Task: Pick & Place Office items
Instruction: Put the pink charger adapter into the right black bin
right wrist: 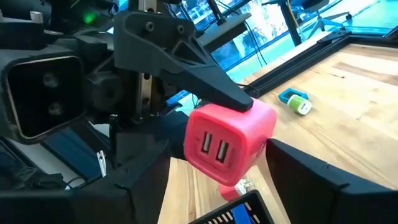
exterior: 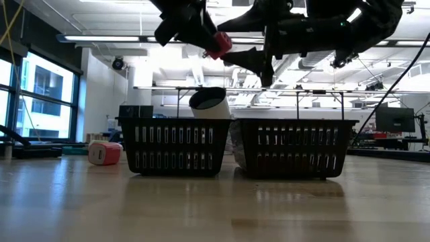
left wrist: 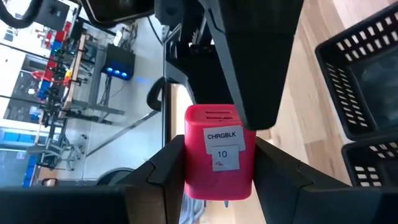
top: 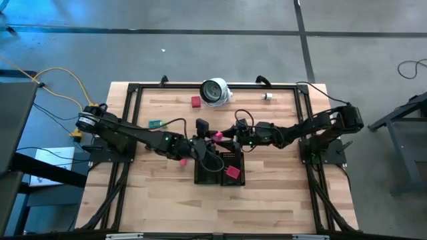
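- A pink charger block bore a white label reading "CHRGBLK 10".
- The left claw was clamped on it at centre frame, above the black trays.
- The right claw flanked it, fingers apart.

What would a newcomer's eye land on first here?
Most likely the pink charger block held up in the air above the two black trays, mid-table, clamped in the left gripper. The right gripper sits right up against it, jaws open on either side of the block, like a handover. After that, the big round white-and-grey object at the table's far edge, with a red piece beside it.
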Controlling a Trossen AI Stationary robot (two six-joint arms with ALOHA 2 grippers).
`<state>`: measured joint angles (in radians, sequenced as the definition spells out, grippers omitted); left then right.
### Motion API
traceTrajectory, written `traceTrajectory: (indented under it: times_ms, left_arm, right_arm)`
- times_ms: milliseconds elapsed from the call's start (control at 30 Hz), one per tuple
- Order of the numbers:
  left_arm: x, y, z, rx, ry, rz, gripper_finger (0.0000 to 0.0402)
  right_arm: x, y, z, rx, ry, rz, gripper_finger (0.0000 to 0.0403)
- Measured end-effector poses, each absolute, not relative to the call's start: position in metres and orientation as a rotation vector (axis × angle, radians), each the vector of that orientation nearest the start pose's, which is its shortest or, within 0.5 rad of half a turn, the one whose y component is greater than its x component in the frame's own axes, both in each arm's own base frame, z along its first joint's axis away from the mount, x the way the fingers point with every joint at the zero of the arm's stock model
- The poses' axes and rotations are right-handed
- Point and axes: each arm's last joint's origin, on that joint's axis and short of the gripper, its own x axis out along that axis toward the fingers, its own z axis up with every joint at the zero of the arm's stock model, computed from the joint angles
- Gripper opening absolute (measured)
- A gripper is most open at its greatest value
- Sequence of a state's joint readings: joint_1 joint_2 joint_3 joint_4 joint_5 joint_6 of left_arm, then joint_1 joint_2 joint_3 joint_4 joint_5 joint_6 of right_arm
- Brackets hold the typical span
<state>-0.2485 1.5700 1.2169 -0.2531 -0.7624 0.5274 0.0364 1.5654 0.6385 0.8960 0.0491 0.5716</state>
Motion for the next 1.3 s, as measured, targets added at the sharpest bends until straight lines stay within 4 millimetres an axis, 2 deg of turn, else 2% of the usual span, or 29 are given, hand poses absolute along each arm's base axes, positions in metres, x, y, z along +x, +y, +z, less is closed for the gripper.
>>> traceTrajectory:
  times_ms: [867,1300]
  left_arm:
    - [0.3395,-0.0679,0.2912,0.797,0.626,0.308,0.0143]
    - [0.3396,-0.0675,0.2913,0.813,0.627,0.325,0.0143]
  right_arm:
    - [0.3104,0.0093,0.2095,0.557,-0.022,-0.028,0.0251]
    - [0.3101,0.009,0.2085,0.572,-0.009,-0.034,0.0182]
